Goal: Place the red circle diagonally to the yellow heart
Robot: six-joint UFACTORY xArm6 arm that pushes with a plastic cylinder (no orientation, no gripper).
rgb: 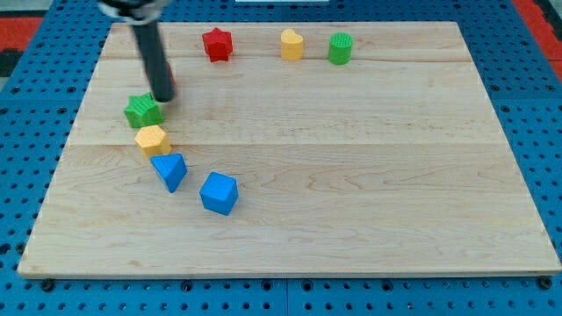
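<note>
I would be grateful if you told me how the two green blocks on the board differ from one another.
The green star is a pointed, spiky shape, while the green cylinder is rounded with ribbed sides. The green star lies at the view's left, touching the yellow hexagon and right beside my tip; the green cylinder stands near the view's top, right of the yellow heart, far from my tip. Both share the same bright green.

The desk (351,175) is made of pale wood — smooth, with fine grain lines. A blue sheet with holes (26,114) is seen around it — it looks like plastic.
</note>
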